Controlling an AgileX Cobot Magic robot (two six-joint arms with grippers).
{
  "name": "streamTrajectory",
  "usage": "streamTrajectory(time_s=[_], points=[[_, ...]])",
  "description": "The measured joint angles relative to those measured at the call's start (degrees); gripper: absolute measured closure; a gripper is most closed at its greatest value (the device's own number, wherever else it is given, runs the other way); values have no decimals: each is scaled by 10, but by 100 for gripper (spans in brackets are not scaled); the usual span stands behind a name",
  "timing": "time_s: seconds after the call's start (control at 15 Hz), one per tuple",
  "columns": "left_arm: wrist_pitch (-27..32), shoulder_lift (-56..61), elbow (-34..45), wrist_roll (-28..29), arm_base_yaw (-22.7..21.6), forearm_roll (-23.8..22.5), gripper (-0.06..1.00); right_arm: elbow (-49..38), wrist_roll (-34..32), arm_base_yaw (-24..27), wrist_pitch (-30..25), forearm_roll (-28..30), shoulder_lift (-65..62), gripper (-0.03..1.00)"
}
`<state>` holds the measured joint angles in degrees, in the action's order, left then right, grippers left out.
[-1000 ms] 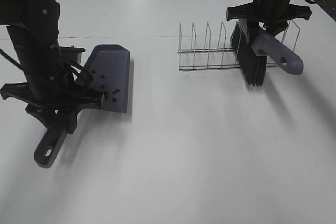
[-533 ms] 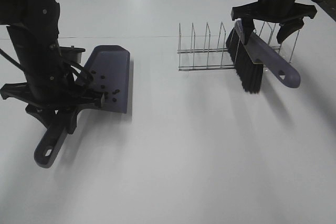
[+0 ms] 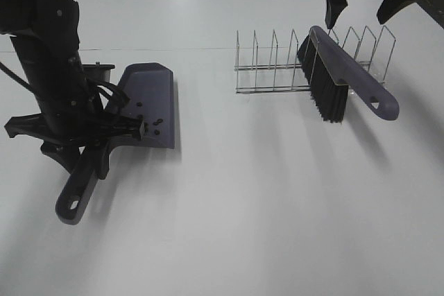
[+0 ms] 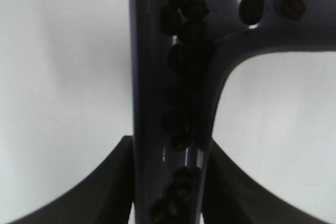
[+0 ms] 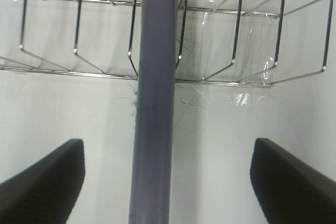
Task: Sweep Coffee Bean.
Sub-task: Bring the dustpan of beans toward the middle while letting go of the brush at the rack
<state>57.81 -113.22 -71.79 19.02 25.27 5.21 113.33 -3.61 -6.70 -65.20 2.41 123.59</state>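
On white table (image 3: 263, 206), coffee beans (image 4: 181, 59) in dustpan (image 3: 152, 88)

We see a white table (image 3: 263, 192). A wire rack (image 3: 274, 68) stands on it just below our spread right claw (image 3: 357, 13), with a brush (image 3: 333, 77) propped across it, bristles touching the tabletop. The purple dustpan (image 3: 151, 98) rests at our left claw (image 3: 94, 147), which clasps its handle.

We see the right gripper (image 3: 356, 13) hanging clear above the wire rack (image 3: 267, 67), jaws spread wide, where a second ago it clasped the brush (image 3: 343, 74). The brush now lies on its own across the rack (bristles downward). The dustpan (image 3: 149, 95) sits slightly nearer the rack than before.
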Motion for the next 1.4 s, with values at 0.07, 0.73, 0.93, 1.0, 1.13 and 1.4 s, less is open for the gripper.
streamTrajectory(time_s=[0.07,0.73,0.93,1.0,1.13,1.4], points=[[0,0,0,0,0,5,62,0,36,0,-21,-21,-26,21],[-17,-59,-44,2,0,52,62,-124,97,0,-36,-85,-197,21],[-28,-66,-44,1,0,52,62,-225,98,0,19,-86,-268,21],[-33,-66,-44,1,0,52,62,-266,98,0,39,-88,-298,21],[-40,-66,-44,1,0,52,62,-352,101,0,71,-97,-362,21],[-40,-66,-44,1,0,48,62,-538,101,0,142,-103,-505,21]])
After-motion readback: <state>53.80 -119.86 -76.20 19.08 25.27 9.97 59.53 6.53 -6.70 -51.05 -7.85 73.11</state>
